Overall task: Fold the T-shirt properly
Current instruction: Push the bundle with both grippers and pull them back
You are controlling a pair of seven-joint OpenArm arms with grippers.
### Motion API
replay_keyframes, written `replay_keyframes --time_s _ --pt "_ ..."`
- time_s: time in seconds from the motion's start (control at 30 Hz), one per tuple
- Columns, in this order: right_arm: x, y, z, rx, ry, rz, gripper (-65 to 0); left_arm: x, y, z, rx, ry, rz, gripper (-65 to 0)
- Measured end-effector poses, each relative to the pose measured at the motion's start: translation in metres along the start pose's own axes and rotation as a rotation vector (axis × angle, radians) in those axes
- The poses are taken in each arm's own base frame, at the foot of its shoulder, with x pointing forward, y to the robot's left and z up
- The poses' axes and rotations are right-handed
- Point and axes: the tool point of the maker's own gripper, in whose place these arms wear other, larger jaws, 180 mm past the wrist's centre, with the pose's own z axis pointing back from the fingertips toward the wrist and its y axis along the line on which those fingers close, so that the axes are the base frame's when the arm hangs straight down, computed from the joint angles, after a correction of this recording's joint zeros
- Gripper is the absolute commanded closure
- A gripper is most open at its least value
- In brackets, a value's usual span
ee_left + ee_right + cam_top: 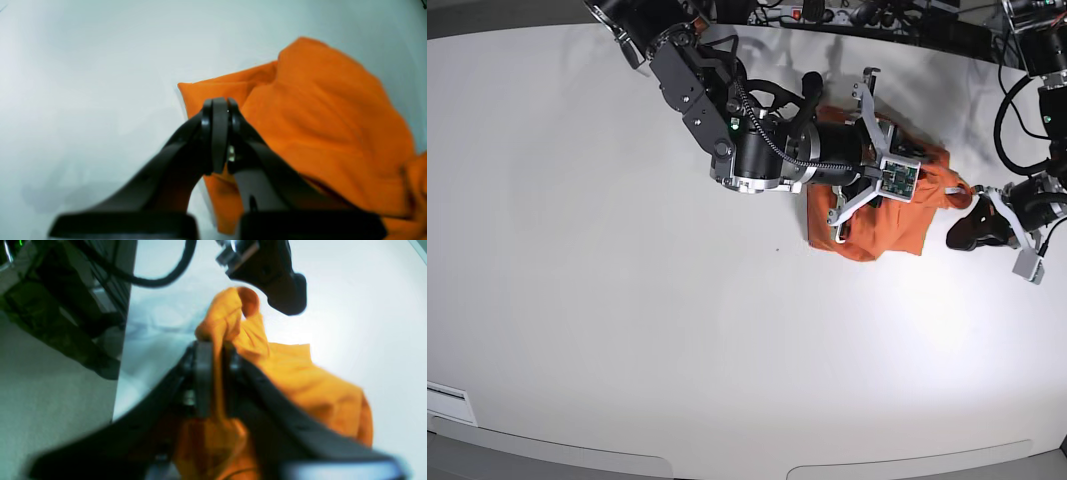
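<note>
the orange t-shirt [882, 225] lies bunched in a rumpled heap on the white table [607, 300], toward the far right part of it in the base view, partly under the right arm's wrist. the right claw [217, 350] has a fold of the shirt pinched between its two fingers [203, 373], with cloth rising in a loop above the tips and more of it hanging below and trailing off to the side across the table. the left claw [220, 106] has its fingers pressed together with no gap and nothing visible between them; it hovers at the edge of the shirt [327, 126], over a flat corner of the cloth. in the right wrist view the left claw [283, 296] shows as a dark shape just beyond the raised loop of fabric. in the base view it sits just beside the shirt's right edge.
</note>
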Motion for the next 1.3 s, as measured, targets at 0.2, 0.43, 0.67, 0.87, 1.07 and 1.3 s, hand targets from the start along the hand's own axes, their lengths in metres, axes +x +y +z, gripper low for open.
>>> replay_keyframes --time_s 0.2,0.43,0.67,0.87,1.07,1.3 --pt "0.003 0.000 0.001 0.012 -0.009 0.042 -37.9 0.000 0.000 0.000 0.000 0.000 0.000 0.0" --pt "-0.011 -0.063 0.013 -0.275 0.143 0.075 -26.0 -0.023 0.029 0.004 0.159 0.118 -0.012 0.0" --pt "-0.009 -0.061 0.014 -0.250 0.090 0.119 0.0 -0.058 0.061 0.015 0.375 0.185 0.102 0.0" --pt "-0.029 -0.063 0.013 -0.236 0.151 0.128 0.0 -0.072 0.032 -0.020 0.261 0.162 0.100 0.0" --pt "-0.039 -0.065 0.016 -0.247 0.202 0.111 0.0 -0.072 -0.008 -0.072 0.138 0.199 -0.057 0.0" --pt "-0.086 -0.079 0.042 -0.281 0.332 0.127 0.0 -0.060 -0.075 -0.132 -0.062 0.237 -0.337 0.0"
